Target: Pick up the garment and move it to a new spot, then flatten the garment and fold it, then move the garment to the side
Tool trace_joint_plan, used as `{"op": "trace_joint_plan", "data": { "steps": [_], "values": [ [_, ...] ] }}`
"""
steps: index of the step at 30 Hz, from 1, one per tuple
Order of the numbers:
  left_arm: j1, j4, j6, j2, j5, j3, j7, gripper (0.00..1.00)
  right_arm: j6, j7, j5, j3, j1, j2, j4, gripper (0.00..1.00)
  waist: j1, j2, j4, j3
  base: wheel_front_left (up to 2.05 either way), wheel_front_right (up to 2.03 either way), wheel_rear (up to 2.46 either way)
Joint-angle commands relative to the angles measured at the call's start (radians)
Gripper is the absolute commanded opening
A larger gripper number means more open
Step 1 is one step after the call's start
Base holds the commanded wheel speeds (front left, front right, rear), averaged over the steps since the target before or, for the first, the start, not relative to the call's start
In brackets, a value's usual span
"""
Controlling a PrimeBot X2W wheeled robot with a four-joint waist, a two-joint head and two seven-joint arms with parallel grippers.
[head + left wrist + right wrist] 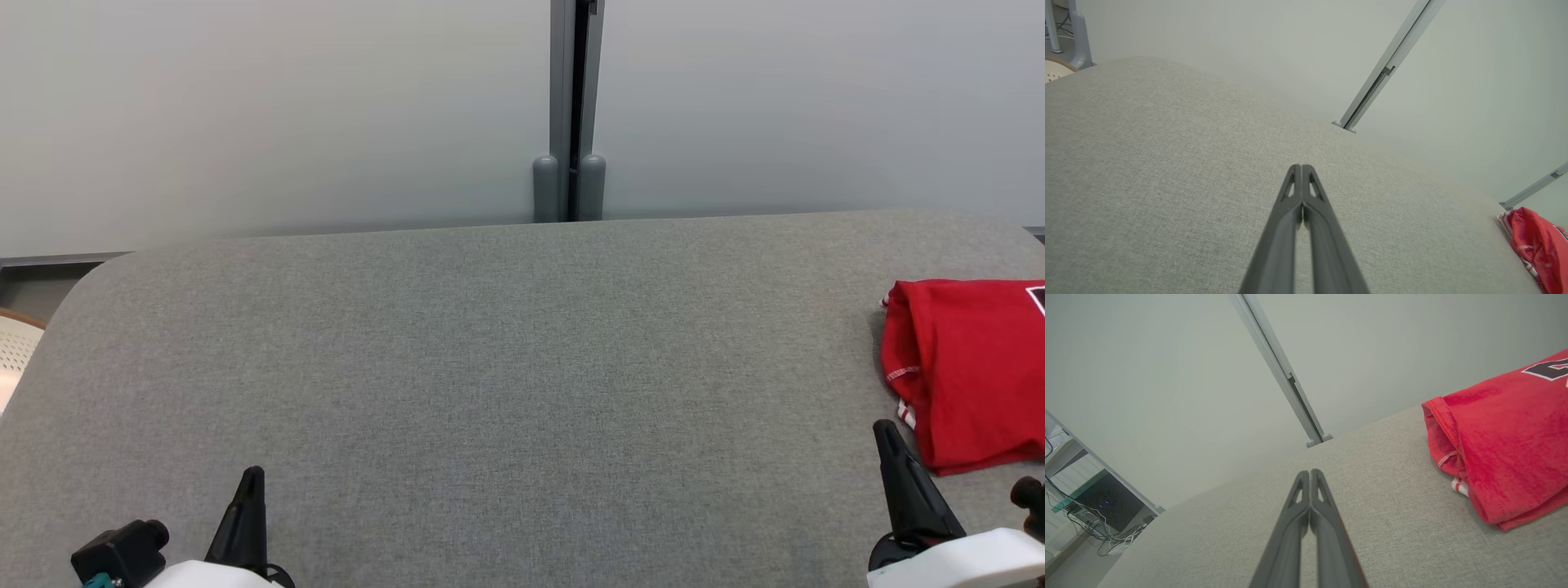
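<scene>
Left gripper (252, 478): at the lower left of the head view, over the grey fabric-covered table (506, 367). Its fingers are pressed together and grip nothing. A grey post (569, 106) stands behind the table's far edge at centre, between two pale wall panels. Right gripper (885, 429): at the lower right, fingers likewise pressed together and empty, tip just beside the garment (971, 367). The garment is red, folded, and lies at the table's right edge, cut off by the frame.

Soft, even light washes my grey fabric worktop (490, 351); shadows are faint, wrist views bow at edges.
</scene>
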Motion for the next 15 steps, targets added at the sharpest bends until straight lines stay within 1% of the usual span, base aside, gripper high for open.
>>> {"op": "trace_joint_plan", "data": {
  "steps": [1,15],
  "values": [
    [-0.039,-0.004,-0.014,0.001,-0.040,0.020,0.006,0.00,0.000,0.000,0.050,-0.008,-0.032,-0.003,-0.001,0.00,0.0000,0.0000,0.000,0.001,0.00,0.00,0.00],
    [-0.076,0.025,-0.058,-0.028,-0.200,0.067,0.042,0.00,-0.001,0.004,0.240,-0.021,-0.070,0.003,0.046,0.00,0.0000,0.0000,-0.003,0.005,0.00,0.00,0.00]
  ]
}}
